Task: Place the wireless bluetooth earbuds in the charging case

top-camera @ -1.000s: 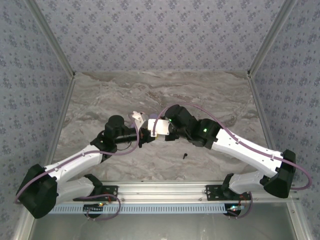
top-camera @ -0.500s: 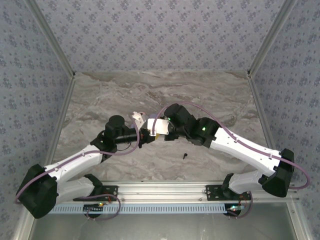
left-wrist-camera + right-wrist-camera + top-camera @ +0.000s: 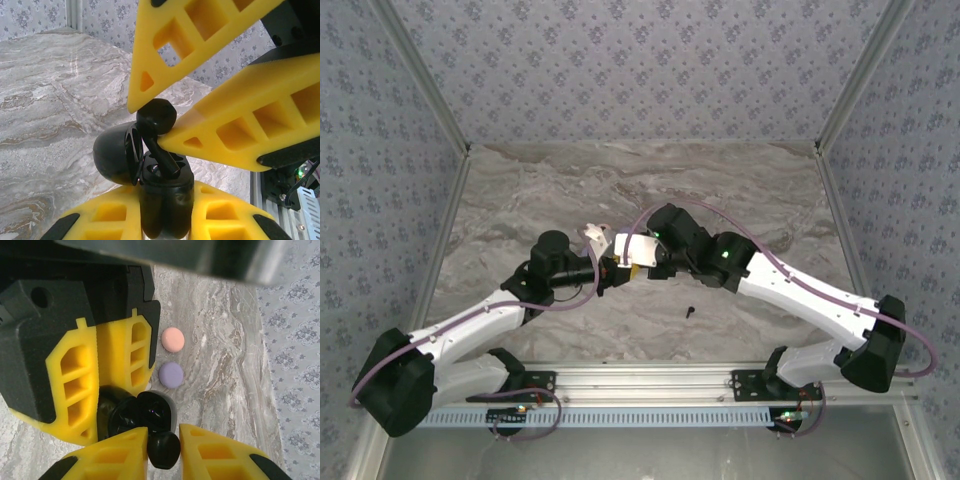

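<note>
In the left wrist view, my left gripper is shut on the black charging case, held upright with its lid swung open to the left. My right gripper comes in from above, shut on a black earbud by its head. The earbud's stem slants down, and its end sits at the mouth of a socket in the case. In the right wrist view the right gripper pinches the same earbud just above the open case. A second black earbud lies on the table.
A pink round case and a lilac round case lie shut on the marble table beyond the grippers. Both grippers meet mid-table. Patterned walls close in the back and sides.
My right gripper has barely moved. The left arm has stayed put.
</note>
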You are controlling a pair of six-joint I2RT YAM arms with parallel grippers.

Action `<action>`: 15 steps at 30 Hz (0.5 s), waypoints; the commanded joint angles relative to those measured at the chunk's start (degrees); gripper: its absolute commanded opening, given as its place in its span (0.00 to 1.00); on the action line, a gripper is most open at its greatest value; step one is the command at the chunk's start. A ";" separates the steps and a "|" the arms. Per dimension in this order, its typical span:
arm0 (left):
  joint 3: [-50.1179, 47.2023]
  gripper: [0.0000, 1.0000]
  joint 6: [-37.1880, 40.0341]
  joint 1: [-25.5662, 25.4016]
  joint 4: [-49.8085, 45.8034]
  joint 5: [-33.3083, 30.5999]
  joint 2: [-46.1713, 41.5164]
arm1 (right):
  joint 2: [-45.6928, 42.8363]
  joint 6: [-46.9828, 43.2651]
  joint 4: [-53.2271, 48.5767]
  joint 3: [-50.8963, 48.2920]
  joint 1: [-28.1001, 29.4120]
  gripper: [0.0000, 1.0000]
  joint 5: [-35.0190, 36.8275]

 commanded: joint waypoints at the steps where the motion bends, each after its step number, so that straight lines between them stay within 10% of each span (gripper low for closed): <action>1: 3.27 0.00 0.89 -0.12 3.40 -0.08 0.14 | 0.76 1.36 -3.14 1.59 0.30 0.24 -3.82; 15: 3.48 0.00 0.92 -0.16 3.75 0.04 0.41 | 2.66 3.52 -6.45 4.21 0.31 0.24 -6.92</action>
